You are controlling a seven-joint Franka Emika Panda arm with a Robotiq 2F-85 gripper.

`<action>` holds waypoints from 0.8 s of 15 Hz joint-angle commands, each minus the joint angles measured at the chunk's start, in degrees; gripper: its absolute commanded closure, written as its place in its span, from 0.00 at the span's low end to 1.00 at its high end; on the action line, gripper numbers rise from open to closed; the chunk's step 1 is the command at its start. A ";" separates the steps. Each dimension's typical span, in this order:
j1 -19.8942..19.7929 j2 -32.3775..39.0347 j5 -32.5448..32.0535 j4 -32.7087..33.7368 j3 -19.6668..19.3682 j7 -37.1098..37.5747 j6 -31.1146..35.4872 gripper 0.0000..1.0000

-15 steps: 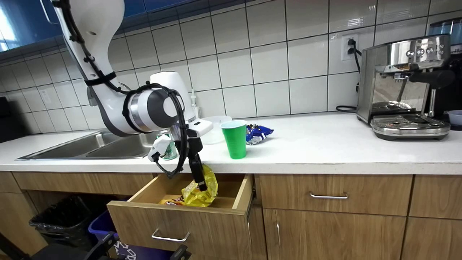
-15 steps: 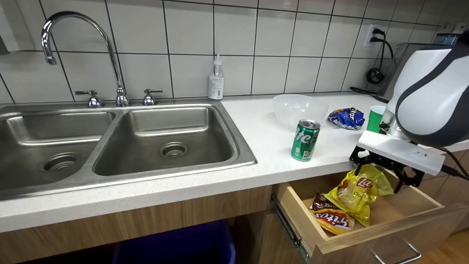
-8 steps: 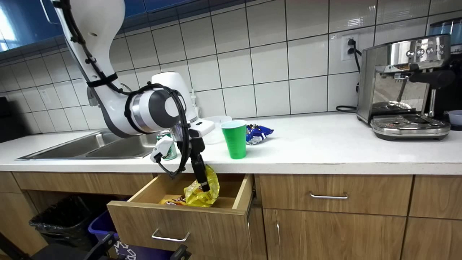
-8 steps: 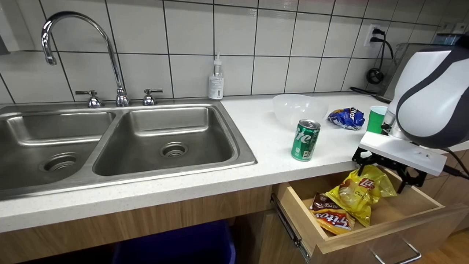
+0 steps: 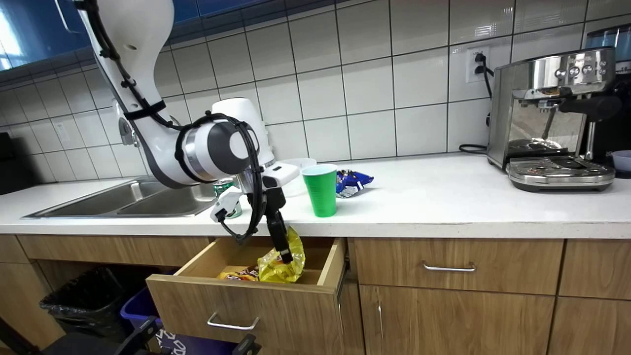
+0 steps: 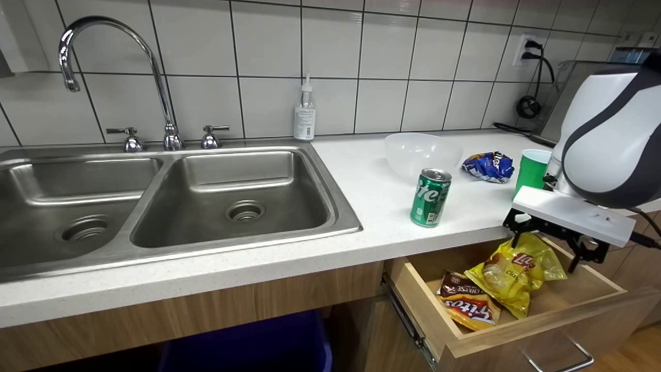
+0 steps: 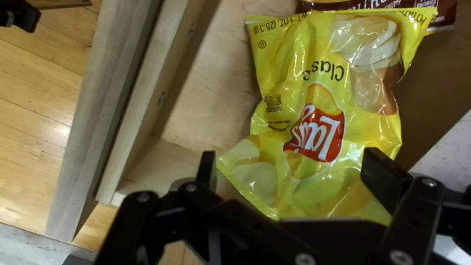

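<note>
My gripper [image 7: 290,162] is open, with its two black fingers on either side of the lower end of a shiny yellow Lay's bag [image 7: 323,106]. The right finger overlaps the bag in the wrist view; the left is beside its corner. I cannot tell how firmly they touch. The bag [image 6: 516,279] leans inside the pulled-out wooden drawer [image 6: 542,330]. A brown and orange Fritos bag [image 6: 470,305] lies flat beside it, partly covered; its edge shows in the wrist view [image 7: 368,4]. In an exterior view the gripper [image 5: 286,257] reaches down into the drawer, in front of the yellow bag [image 5: 281,273].
On the white counter above stand a green cup [image 5: 320,192], a crumpled blue bag [image 6: 488,166], a green can [image 6: 431,199] and a clear bowl [image 6: 421,150]. The counter edge [image 6: 372,250] overhangs the drawer's back. A sink [image 6: 232,201] and coffee machine [image 5: 552,123] flank them.
My gripper has moved a little to the right in both exterior views. The yellow bag has shifted the same way, and more of the Fritos bag shows.
</note>
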 commanded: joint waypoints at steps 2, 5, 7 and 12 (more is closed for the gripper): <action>0.24 3.30 -0.53 2.64 -0.77 2.62 -3.17 0.00; -0.02 0.96 -0.44 2.39 -0.01 2.37 -3.97 0.00; -0.03 -0.53 -0.58 2.39 0.15 2.37 -4.73 0.00; -1.63 -4.87 -0.86 1.69 2.24 1.07 -8.41 0.00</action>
